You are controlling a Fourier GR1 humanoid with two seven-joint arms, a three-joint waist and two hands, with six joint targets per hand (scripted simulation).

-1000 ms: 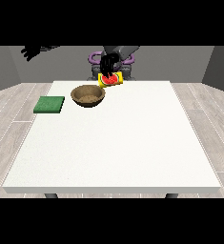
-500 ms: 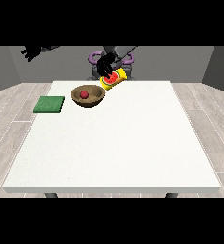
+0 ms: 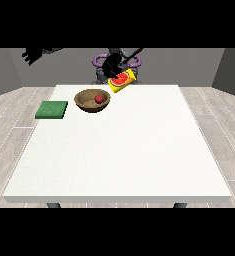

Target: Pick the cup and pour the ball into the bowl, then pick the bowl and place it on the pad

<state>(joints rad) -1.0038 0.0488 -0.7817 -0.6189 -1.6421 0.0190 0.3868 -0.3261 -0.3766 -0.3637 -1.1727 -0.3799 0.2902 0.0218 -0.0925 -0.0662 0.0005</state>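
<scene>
A yellow cup (image 3: 121,81) with a red picture on its outside hangs tipped on its side above the table's far edge, its mouth turned toward the bowl. The hand at the view's right (image 3: 110,67) is shut on it. Just left of the cup, the brown bowl (image 3: 85,102) stands on the table with the red ball (image 3: 98,99) inside it. A green pad (image 3: 52,109) lies flat near the table's left edge, left of the bowl. The hand at the view's left (image 3: 32,54) is raised high at the far left, well away from the table, with its fingers hanging relaxed.
The white table (image 3: 124,150) spreads wide toward the camera in front of the bowl and pad. The robot's torso (image 3: 117,62) stands behind the far edge. Grey plank floor surrounds the table.
The ball has left the cup and now rests in the bowl. The cup has tipped over further and moved slightly right and up in the hand.
</scene>
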